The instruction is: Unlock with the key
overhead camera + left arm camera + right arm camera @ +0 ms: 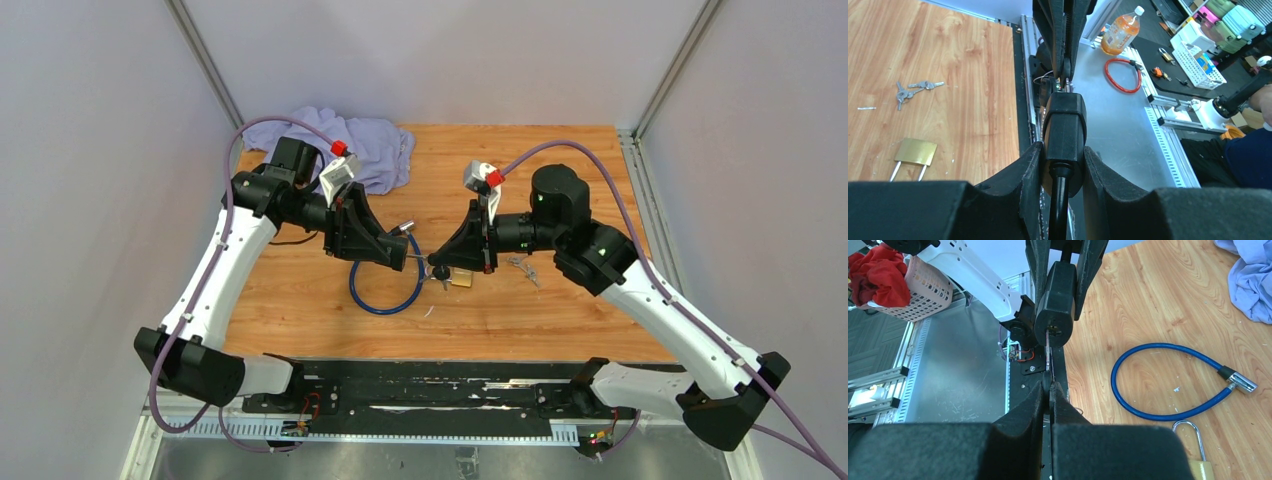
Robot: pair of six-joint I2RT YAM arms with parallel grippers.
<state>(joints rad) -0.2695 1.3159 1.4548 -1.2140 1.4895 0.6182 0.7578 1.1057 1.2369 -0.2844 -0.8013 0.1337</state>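
So the far left corner of the worktop [560,320] had a crumpled blue cloth [370,145] dumped on it. Just right of that, the left gripper [1063,155] hung above the middle of the worktop, its jaws partly closed and clamped on both sides of the black lock body [1064,125], which it held up off the wood. The blue cable [385,300] looped on the worktop underneath. Its metal tip [1240,381] lay loose on the wood, apart from the lock body.

Facing it from the other side, the right gripper [1049,389] was pinched fully shut on the key [1048,352]. The thin blade reached the slot in the end of the lock body, but I couldn't tell how far in it went.

Right under the right gripper's fingers sat a brass padlock [461,278], flat on the wood and close to the cable loop. Further toward the right edge was a bunch of keys [522,266], well apart from both grippers.
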